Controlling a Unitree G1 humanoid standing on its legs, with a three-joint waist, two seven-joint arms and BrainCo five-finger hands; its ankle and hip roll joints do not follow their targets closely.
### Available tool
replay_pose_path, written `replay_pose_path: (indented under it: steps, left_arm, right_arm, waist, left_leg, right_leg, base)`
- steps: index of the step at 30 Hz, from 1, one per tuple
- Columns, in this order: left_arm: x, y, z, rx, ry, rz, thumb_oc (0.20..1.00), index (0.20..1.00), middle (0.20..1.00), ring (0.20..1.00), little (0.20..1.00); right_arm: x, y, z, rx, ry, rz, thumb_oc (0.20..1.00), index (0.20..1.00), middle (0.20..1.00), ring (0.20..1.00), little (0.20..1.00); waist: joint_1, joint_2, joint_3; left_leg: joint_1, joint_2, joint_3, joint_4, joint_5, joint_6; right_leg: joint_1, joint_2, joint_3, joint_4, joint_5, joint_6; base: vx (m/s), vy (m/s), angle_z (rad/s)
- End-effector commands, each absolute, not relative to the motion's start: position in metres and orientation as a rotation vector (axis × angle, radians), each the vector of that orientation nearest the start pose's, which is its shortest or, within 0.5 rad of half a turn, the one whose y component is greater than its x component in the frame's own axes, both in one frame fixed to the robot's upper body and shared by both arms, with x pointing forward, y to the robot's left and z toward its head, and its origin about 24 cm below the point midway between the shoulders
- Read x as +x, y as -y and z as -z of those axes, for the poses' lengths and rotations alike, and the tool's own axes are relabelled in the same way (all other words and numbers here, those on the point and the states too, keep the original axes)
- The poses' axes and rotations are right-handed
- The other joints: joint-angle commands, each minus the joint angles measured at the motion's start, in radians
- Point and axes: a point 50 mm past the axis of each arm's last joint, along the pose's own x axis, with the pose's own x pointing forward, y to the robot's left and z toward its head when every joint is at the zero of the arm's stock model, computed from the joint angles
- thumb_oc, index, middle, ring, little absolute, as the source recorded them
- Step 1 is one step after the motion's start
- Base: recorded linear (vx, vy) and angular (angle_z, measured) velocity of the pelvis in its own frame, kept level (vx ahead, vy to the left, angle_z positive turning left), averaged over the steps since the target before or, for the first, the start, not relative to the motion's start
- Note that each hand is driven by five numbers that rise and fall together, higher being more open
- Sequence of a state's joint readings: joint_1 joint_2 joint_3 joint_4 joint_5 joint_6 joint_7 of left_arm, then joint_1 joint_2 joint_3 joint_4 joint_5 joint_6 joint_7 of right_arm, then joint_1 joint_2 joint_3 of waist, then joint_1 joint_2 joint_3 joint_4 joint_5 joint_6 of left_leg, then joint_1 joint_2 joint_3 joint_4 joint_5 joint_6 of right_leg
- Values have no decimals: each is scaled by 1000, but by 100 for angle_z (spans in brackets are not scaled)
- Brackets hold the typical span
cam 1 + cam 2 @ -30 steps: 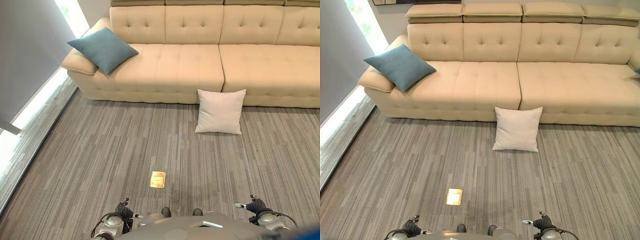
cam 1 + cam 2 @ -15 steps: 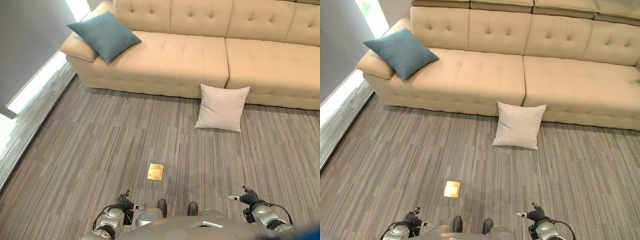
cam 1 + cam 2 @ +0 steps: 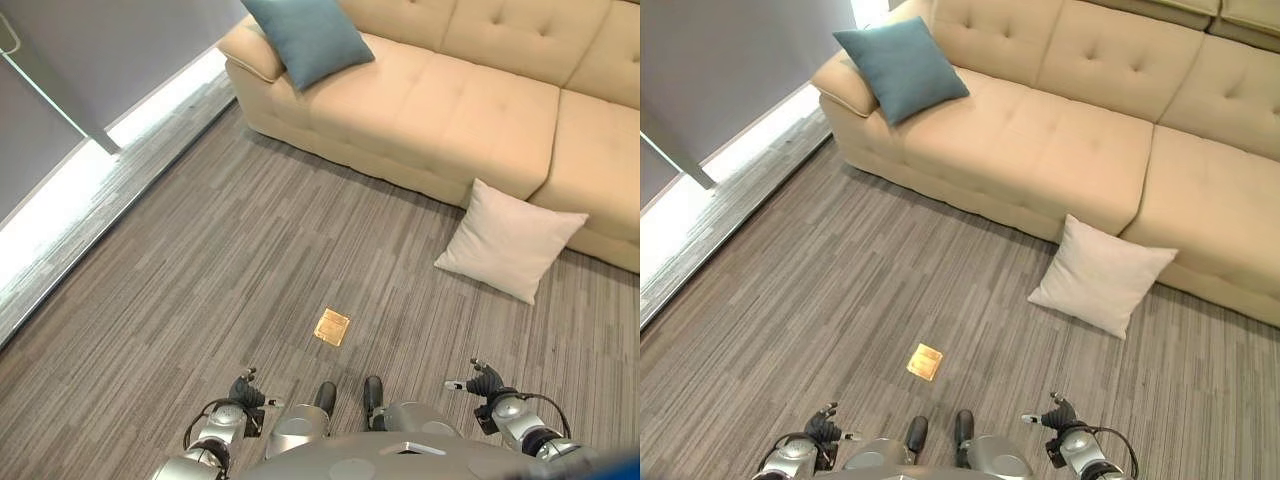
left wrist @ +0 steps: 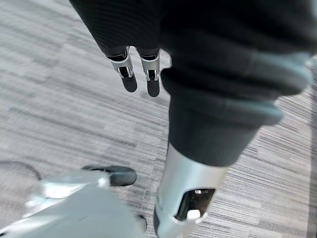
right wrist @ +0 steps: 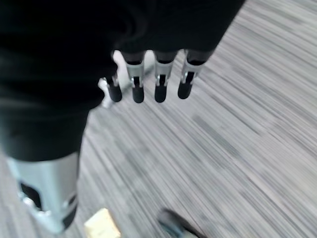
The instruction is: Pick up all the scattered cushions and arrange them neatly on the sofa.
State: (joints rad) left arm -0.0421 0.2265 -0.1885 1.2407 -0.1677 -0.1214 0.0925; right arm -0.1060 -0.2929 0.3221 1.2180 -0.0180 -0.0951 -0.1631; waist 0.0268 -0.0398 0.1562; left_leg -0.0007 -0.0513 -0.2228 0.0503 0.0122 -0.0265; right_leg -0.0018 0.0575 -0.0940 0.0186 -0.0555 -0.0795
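No readable text, labels or numbers anywhere

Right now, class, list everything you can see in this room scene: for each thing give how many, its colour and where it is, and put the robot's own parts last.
Sofa: one, beige, tufted, along the far side of the room.
Blue cushion: one, teal blue, on the sofa seat, propped against its end armrest.
White cushion: one, off-white, on the carpet, leaning on the sofa front.
Small card: one, brass-coloured, square, lying on the carpet.
Carpet: one, grey striped, covering the floor.
Left robot hand: one, silver fingers with dark tips, hanging relaxed above the carpet, holding nothing.
Right robot hand: one, same colours, fingers straight, above the carpet, holding nothing.
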Motion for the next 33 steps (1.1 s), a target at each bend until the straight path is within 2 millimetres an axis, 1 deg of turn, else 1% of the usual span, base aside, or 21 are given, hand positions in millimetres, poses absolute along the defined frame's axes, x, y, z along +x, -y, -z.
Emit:
replay_pose_path:
  steps: [1,3,5,6,9,11,12,13,14,16,18,20,21,22,24,26,27,29,30,31,33]
  left_arm:
    - [134,-226,149,233,-1012,-149,1000,1000,1000,1000,1000]
    - [137,-224,148,248,-1004,-125,1000,1000,1000,1000,1000]
    - [137,-225,148,260,-1004,-120,1000,1000,1000,1000,1000]
    - [135,-226,149,258,-1013,-122,1000,1000,1000,1000,1000]
    - [119,-233,153,274,-1071,-130,1000,1000,1000,1000,1000]
    - [117,-235,153,276,-1077,-136,1000,1000,1000,1000,1000]
    - [115,-239,153,276,-1079,-148,1000,1000,1000,1000,1000]
    - [116,-240,152,277,-1076,-152,1000,1000,1000,1000,1000]
    - [121,-243,149,286,-1058,-154,1000,1000,1000,1000,1000]
    - [122,-245,148,292,-1051,-156,1000,1000,1000,1000,1000]
    - [122,-246,148,296,-1052,-156,1000,1000,1000,1000,1000]
    - [123,-244,148,298,-1053,-148,1000,1000,1000,1000,1000]
    - [123,-243,149,295,-1056,-150,1000,1000,1000,1000,1000]
    - [121,-242,150,295,-1060,-143,1000,1000,1000,1000,1000]
    - [118,-236,153,305,-1072,-116,1000,1000,1000,1000,1000]
    - [120,-235,152,310,-1066,-106,1000,1000,1000,1000,1000]
    - [129,-233,149,303,-1035,-107,1000,1000,1000,1000,1000]
    - [136,-232,147,295,-1012,-109,1000,1000,1000,1000,1000]
    - [138,-231,146,296,-1008,-107,1000,1000,1000,1000,1000]
    - [138,-231,147,299,-1010,-104,1000,1000,1000,1000,1000]
    - [135,-232,147,310,-1020,-99,1000,1000,1000,1000,1000]
  right_arm:
    - [140,259,137,-561,-980,84,1000,1000,1000,1000,1000]
    - [134,260,139,-553,-1010,91,1000,1000,1000,1000,1000]
    - [132,260,140,-551,-1020,97,1000,1000,1000,1000,1000]
    - [131,258,141,-547,-1026,90,1000,1000,1000,1000,1000]
    - [126,250,145,-552,-1043,57,1000,1000,1000,1000,1000]
    - [126,248,146,-556,-1043,47,1000,1000,1000,1000,1000]
    - [130,241,146,-558,-1031,19,1000,1000,1000,1000,1000]
    - [131,241,146,-558,-1027,16,1000,1000,1000,1000,1000]
    - [139,237,144,-552,-1002,7,1000,1000,1000,1000,1000]
    - [144,234,142,-546,-979,-1,1000,1000,1000,1000,1000]
    - [147,234,141,-562,-967,-6,1000,1000,1000,1000,1000]
    - [149,235,140,-570,-966,-11,1000,1000,1000,1000,1000]
    - [149,237,140,-577,-966,-9,1000,1000,1000,1000,1000]
    - [144,240,140,-581,-979,-4,1000,1000,1000,1000,1000]
    - [130,249,143,-572,-1018,26,1000,1000,1000,1000,1000]
    - [127,251,143,-565,-1026,41,1000,1000,1000,1000,1000]
    - [132,254,141,-561,-1009,56,1000,1000,1000,1000,1000]
    - [132,256,141,-556,-1015,66,1000,1000,1000,1000,1000]
    - [130,257,141,-551,-1024,73,1000,1000,1000,1000,1000]
    - [131,257,141,-551,-1025,74,1000,1000,1000,1000,1000]
    - [129,257,142,-556,-1033,76,1000,1000,1000,1000,1000]
  waist:
    - [-26,-24,6]
    - [-31,-24,-3]
    - [-29,-30,-7]
    - [-27,-26,-12]
    - [-27,-33,-38]
    - [-23,-35,-43]
    - [-15,-32,-52]
    - [-13,-27,-47]
    - [-23,-15,-28]
    - [-33,-2,-17]
    - [-45,9,-8]
    - [-56,5,-2]
    - [-69,0,0]
    - [-81,-6,5]
    - [-94,-5,-24]
    - [-100,-7,-25]
    - [-94,-24,-9]
    - [-84,-41,1]
    - [-71,-56,5]
    - [-67,-60,3]
    - [-60,-63,1]
  left_leg:
    - [-35,-10,157,77,-104,-17]
    - [-95,29,303,57,-60,-5]
    - [-158,42,364,62,-28,-4]
    - [-141,50,380,32,-27,-3]
    - [-98,36,368,-4,-33,10]
    - [-86,32,372,-12,-38,15]
    - [-48,19,378,-34,-53,36]
    - [-40,18,377,-40,-54,41]
    - [-18,19,369,-52,-52,55]
    - [10,20,358,-76,-53,60]
    - [70,13,332,-104,-74,62]
    - [99,-2,315,-107,-93,64]
    - [125,-18,292,-109,-110,64]
    - [160,-25,265,-102,-140,60]
    - [182,-7,247,-68,-182,31]
    - [146,7,266,35,-150,-8]
    - [56,10,282,213,-91,-44]
    - [-17,23,306,314,-82,-41]
    - [-76,40,339,308,-119,-20]
    - [-86,40,341,274,-133,-11]
    - [-105,43,343,192,-119,-6]
  right_leg:
    - [14,-78,-6,15,-5,146]
    - [46,-88,-64,-24,-7,146]
    - [57,-88,-73,-35,-13,147]
    - [62,-82,-73,-36,-16,147]
    - [82,-83,-63,-30,-28,157]
    - [84,-88,-58,-24,-32,162]
    - [63,-111,-49,71,-37,186]
    - [42,-117,-47,126,-32,194]
    - [-26,-118,-25,269,7,208]
    - [-89,-106,-8,366,21,212]
    - [-150,-96,-33,282,15,189]
    - [-174,-89,-43,176,51,189]
    - [-206,-79,-34,89,94,198]
    - [-193,-81,-36,52,107,201]
    - [-147,-75,-39,37,99,176]
    - [-107,-73,-47,16,94,165]
    - [-68,-77,-46,-4,86,148]
    - [-38,-86,-38,-18,73,130]
    - [-9,-95,-40,-33,59,131]
    - [-2,-96,-40,-37,55,134]
    - [20,-92,-38,-48,42,141]
  base:
    - [15,-63,73]
    - [85,-9,119]
    - [104,18,90]
    - [125,34,19]
    - [212,98,-34]
    - [202,160,-34]
    - [177,210,-35]
    - [229,310,-22]
    - [108,193,-23]
    - [172,154,2]
    - [333,59,12]
    - [324,-15,8]
    - [502,-79,17]
    - [663,-181,18]
    - [486,-205,65]
    - [205,-151,132]
    - [157,-152,75]
    - [174,-118,-12]
    - [225,-69,-20]
    - [246,-33,-16]
    - [204,14,-11]
